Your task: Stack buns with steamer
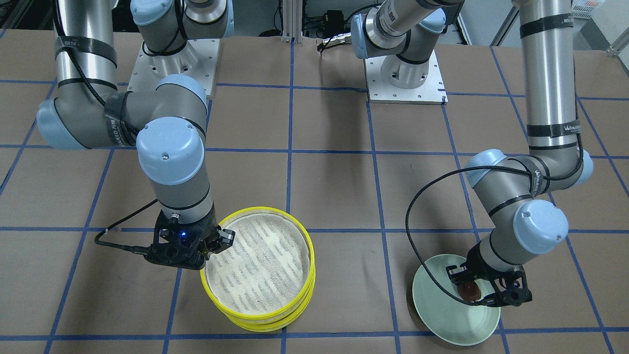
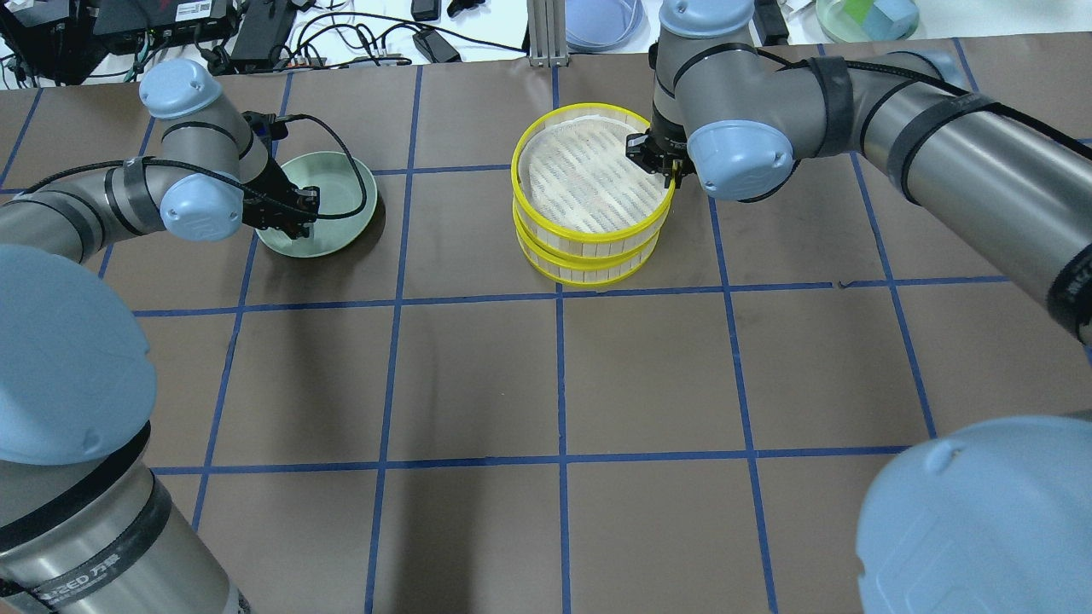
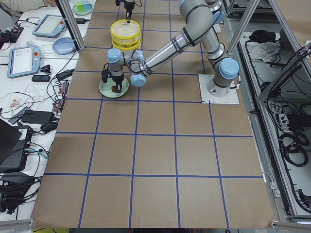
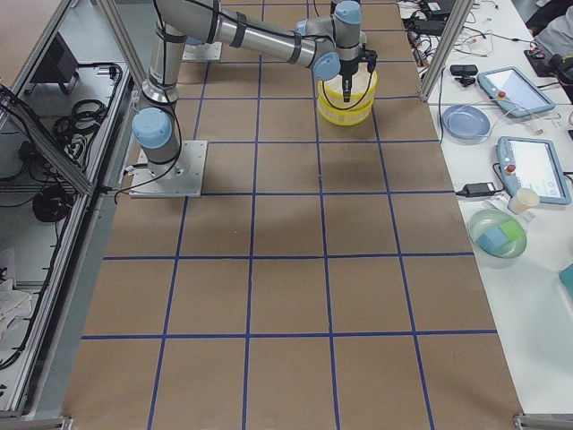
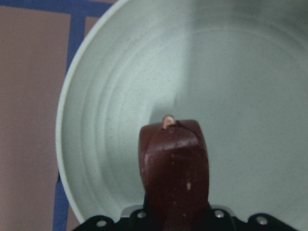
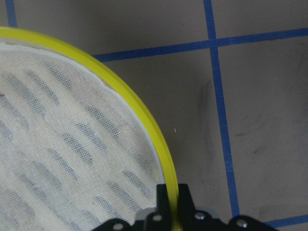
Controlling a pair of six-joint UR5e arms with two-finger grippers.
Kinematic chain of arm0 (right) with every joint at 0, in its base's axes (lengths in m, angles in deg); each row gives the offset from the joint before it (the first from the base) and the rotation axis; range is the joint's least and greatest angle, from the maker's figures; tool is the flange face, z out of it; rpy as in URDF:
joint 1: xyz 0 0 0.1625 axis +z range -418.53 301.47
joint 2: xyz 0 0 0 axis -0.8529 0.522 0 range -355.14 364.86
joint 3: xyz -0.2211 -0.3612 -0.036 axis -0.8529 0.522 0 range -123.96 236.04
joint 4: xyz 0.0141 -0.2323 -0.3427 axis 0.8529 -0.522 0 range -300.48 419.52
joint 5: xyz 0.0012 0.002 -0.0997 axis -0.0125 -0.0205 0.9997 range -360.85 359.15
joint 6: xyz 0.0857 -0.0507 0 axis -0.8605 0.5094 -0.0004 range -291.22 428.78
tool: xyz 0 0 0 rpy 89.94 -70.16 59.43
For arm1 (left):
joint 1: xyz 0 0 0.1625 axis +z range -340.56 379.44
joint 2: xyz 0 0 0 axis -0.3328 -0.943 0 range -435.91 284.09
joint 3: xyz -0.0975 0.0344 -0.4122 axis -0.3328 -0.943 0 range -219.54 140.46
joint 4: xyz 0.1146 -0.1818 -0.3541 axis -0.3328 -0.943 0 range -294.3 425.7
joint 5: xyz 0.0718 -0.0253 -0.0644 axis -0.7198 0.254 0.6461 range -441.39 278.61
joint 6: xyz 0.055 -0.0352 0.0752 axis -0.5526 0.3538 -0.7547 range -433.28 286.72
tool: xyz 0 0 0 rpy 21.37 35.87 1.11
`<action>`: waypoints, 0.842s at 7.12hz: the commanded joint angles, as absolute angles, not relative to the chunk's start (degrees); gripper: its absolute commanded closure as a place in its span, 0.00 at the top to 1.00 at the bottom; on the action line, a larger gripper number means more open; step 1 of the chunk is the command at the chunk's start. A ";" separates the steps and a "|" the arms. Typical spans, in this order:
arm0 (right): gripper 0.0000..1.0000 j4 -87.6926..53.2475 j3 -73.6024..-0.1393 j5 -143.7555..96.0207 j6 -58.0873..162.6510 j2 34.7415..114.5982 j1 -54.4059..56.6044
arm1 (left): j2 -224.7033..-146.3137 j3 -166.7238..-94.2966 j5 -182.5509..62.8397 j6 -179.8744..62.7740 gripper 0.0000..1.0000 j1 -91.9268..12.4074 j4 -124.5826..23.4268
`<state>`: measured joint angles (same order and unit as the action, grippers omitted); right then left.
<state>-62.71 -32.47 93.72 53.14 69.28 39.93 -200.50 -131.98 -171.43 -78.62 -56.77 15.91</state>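
1. The right hand (image 1: 216, 244) is clamped on the yellow rim of the top tray (image 1: 260, 268), which is stacked on the lower tray (image 2: 589, 263).
2. The left hand (image 1: 470, 290) grips the brown bun (image 5: 174, 163) over the green plate (image 1: 447, 314), far left.
3. This looks like the bun pickup. Next it likely needs to be carried to the top tray's mesh.

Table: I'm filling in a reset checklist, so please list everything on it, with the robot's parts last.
steamer trays: two, yellow rims and white striped liners, stacked mid-table, top one slightly offset, its liner bare.
plate: one, pale green, on the robot's left side.
bun: one, dark reddish-brown, over the plate.
table: one, brown with a blue tape grid.
left pincer: one, black, shut on the bun.
right pincer: one, black, closed on the top tray's rim.
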 commanded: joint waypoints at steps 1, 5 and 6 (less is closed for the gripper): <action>0.00 -62.73 -32.47 93.72 53.05 68.59 40.08 | -200.19 -130.17 -171.04 -77.86 0.00 -56.85 15.87; 0.00 -62.64 -32.56 93.73 52.18 68.41 40.08 | -195.98 -129.10 -166.65 -70.41 0.00 -58.42 15.34; 0.00 -62.64 -32.99 93.72 51.82 68.41 40.08 | -194.75 -129.10 -166.56 -69.51 0.00 -58.87 15.34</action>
<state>-62.68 -32.67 93.75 52.39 68.42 40.07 -196.27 -129.12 -167.12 -71.64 -58.08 15.37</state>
